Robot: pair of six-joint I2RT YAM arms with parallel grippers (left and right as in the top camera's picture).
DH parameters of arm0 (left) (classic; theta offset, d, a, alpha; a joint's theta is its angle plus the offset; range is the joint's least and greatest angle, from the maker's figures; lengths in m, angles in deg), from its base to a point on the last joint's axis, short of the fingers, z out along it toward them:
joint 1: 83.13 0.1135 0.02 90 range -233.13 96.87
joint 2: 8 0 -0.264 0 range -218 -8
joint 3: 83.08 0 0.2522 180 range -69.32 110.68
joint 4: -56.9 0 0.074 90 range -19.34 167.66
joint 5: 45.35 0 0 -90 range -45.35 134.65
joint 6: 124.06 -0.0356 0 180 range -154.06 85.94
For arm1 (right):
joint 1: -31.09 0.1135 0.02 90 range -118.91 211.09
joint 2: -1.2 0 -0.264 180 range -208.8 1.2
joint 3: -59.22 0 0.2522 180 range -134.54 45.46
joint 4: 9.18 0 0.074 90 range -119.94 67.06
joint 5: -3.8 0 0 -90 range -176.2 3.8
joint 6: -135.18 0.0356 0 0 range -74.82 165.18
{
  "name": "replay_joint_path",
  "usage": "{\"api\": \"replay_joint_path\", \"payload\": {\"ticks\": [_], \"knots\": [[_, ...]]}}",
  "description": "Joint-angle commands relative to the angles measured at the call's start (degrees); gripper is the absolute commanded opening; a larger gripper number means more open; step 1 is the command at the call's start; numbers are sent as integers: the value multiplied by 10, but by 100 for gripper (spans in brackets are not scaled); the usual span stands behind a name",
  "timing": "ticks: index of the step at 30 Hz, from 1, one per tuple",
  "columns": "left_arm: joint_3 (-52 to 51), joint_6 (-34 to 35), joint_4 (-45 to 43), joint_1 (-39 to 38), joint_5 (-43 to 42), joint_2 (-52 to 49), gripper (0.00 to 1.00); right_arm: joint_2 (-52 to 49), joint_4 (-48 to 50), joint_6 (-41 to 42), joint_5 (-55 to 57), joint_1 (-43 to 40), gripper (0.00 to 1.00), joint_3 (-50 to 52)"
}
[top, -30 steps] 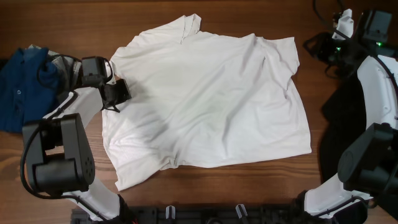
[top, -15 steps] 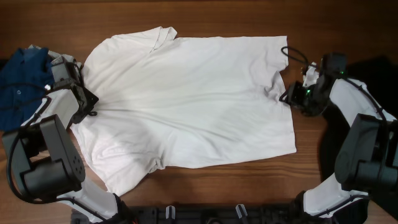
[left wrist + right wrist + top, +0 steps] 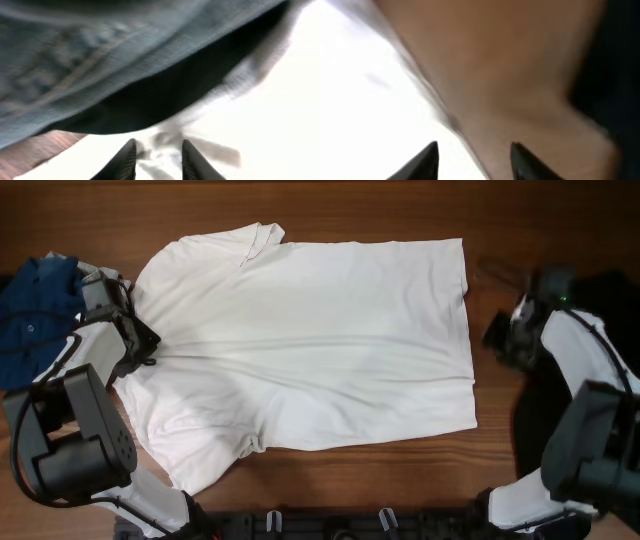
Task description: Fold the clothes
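Soft, light and limp, the T-shirt (image 3: pixel 310 350) probably wanted pinching at a hem corner; the left hand (image 3: pixel 158 146) and right hand (image 3: pixel 474 147) both stood open.

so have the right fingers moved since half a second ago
yes, the right fingers have pulled back off the t-shirt edge, going right toward the black cloth at the table's side

Blurred blue cloth (image 3: pixel 75 60) across the top; white T-shirt (image 3: pixel 280 115) lower right; dark jaws parted bottom centre; brown counter (image 3: pixel 20 162) lower left.
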Motion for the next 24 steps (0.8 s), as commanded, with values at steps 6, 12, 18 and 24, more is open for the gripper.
{"api": "replay_joint_path", "payload": {"ticks": [6, 12, 18, 24], "knots": [[6, -162, 26, -70, -194, 72, 42, -80, 315, 120, -162, 54, 20, -30], [6, -185, 49, -156, -191, 98, 47, -232, 426, 207, -151, 68, 5, -30], [6, -180, 48, -162, -192, 98, 49, -339, 546, 364, -72, 92, 4, -73], [6, -180, 33, -162, -192, 98, 59, -330, 481, 221, -126, 91, 10, -220]]}}
